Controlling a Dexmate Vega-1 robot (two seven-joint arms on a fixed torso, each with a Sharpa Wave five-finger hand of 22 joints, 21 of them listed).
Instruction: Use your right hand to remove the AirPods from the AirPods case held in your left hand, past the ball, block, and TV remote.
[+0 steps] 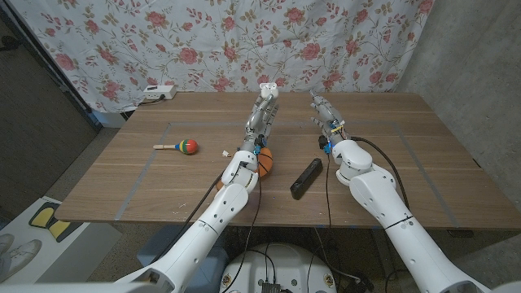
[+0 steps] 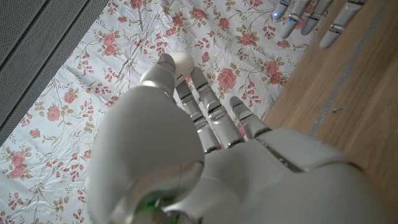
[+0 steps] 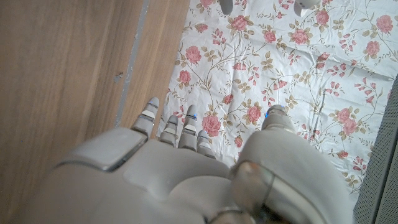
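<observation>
So my left hand (image 1: 262,112) is reaching out toward the far edge of the bench (image 1: 122,187), and it pinches a small white case (image 1: 267,87) up at its fingertips. The case (image 2: 181,64) pokes out just past my fingers, in front of the flowery cloth (image 1: 122,49).

My right hand (image 1: 324,111) is up beside it, near the far edge too, with a gap between the two. It holds nothing, and its fingers (image 3: 168,127) are stretched out and apart.

The case lies to the left of my right hand, a bit farther out. So I think my right hand must go sideways to the left to reach the top of the case. I cannot tell if the case lid is open or if the earbuds are inside.

The orange ball (image 1: 264,160) sits behind my left wrist, nearer the front edge. The black remote (image 1: 305,178) lies nearer the front edge too, between my arms. A toy rattle (image 1: 178,146) lies off toward the left edge.
</observation>
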